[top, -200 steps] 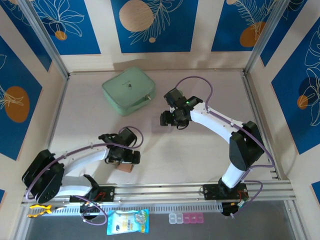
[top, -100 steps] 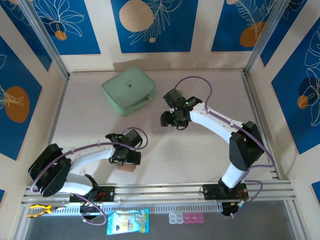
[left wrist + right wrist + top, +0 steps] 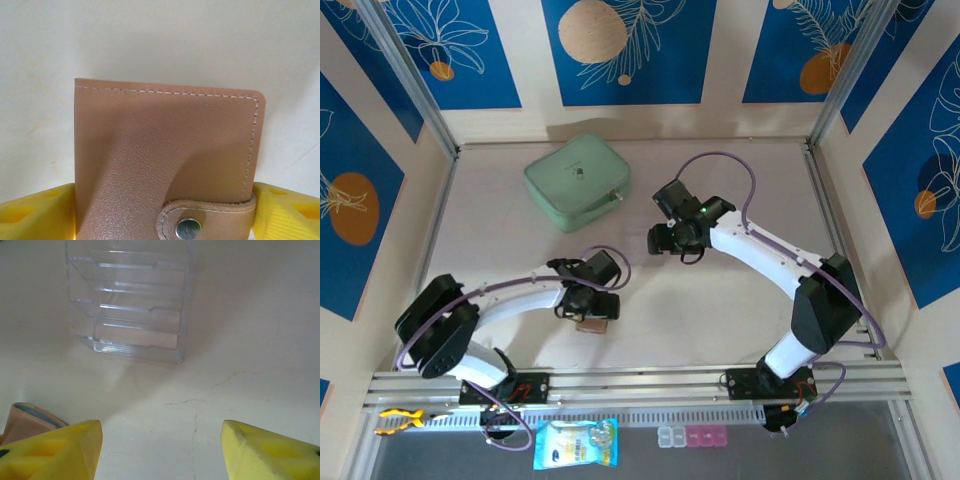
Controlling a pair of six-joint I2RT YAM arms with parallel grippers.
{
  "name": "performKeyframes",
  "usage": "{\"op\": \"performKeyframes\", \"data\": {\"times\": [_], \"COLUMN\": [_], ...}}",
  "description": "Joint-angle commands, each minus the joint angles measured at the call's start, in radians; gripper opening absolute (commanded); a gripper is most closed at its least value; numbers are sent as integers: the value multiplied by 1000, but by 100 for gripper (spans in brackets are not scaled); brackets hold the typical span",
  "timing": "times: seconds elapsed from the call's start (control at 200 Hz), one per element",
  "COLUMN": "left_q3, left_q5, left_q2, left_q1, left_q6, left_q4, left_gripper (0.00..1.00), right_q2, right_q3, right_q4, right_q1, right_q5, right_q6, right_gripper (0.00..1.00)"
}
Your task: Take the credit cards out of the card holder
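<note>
left arm has swung right since 1 s ago, card holder going w/ it; right arm nudged right too. left gripper (image 3: 160, 216) clamps card holder (image 3: 165, 150) by its side edges, yellow fingers (image 3: 35, 215) touching leather, snap tab fastened. holder near front edge of table (image 3: 740, 310). right gripper (image 3: 160, 450) spread wide over mid-table, clear plastic box (image 3: 131, 310) just beyond. mint-green zip case (image 3: 577, 181) far back-left.

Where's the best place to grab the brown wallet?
Probably across its two side edges, coming in from the end with the snap tab, as the left hand does. The card holder is flat and closed, so those straight edges give the fingers something firm to press.
</note>
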Motion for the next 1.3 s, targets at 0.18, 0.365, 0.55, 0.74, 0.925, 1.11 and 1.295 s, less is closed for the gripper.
{"op": "performKeyframes", "data": {"times": [0.18,0.365,0.55,0.74,0.925,1.11,1.295], "left_q3": [107,121,122,109,82,53,9], "left_q5": [95,140,175,185,187,173,127], "left_q2": [136,156,123,89,48,13,-69], "left_q1": [-17,-28,-47,-63,-64,-64,-59], "left_q6": [-21,-29,-44,-61,-81,-88,-92], "left_q4": [53,68,66,54,69,75,90], "left_gripper": [82,87,89,86,79,77,77], "right_q2": [-70,-82,-113,-132,-145,-172,-183], "right_q3": [-47,-51,-72,-76,-88,-111,-162], "right_q4": [-21,-31,-29,-15,-8,18,65], "right_q1": [-26,-29,-30,-28,-24,-13,21], "right_q5": [16,13,-2,-35,-56,-94,-145], "right_q6": [-5,-2,16,31,46,69,103], "right_gripper": [65,65,65,65,65,65,61]}}
